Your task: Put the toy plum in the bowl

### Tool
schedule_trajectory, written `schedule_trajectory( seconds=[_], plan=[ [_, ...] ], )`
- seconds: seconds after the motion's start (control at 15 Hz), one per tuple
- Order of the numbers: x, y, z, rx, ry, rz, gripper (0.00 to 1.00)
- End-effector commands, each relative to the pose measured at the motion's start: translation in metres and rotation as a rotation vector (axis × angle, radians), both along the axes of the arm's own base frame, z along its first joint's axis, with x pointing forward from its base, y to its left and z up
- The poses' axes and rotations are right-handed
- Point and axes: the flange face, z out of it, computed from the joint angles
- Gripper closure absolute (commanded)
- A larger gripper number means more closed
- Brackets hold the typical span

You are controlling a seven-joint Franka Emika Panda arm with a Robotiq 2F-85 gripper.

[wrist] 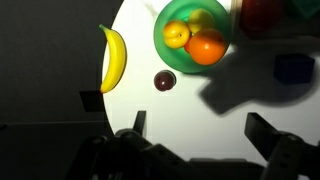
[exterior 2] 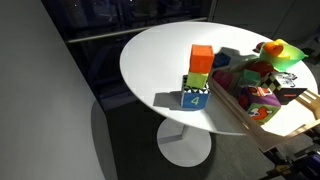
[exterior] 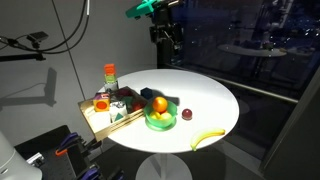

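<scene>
Overhead, pincer (wrist: 195,122) released; toy plum (wrist: 165,81) just beside bowl (wrist: 160,40); blue block (exterior 2: 197,98) with "4"

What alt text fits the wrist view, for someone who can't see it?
A dark red plum lies on the white table, just outside a green bowl that holds an orange and yellow fruits. A banana lies beside the plum, and the open fingers show at the bottom edge.
</scene>
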Motion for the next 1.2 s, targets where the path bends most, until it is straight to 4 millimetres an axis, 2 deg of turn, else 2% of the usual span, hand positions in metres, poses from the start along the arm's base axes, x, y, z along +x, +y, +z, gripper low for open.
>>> schedule_trajectory(
  seconds=[0.0, 0.4, 0.53, 1.13],
  plan=[
    [0.0, 0.0, 0.0, 0.0, 0.001, 0.001, 0.0],
    [0.001, 0.0, 0.0, 0.0, 0.001, 0.002, 0.0],
    [0.006, -0.003, -0.001, 0.021, 0.019, -0.011, 0.0],
    [0.038, -0.025, -0.051, 0.083, 0.137, -0.078, 0.0]
  ],
)
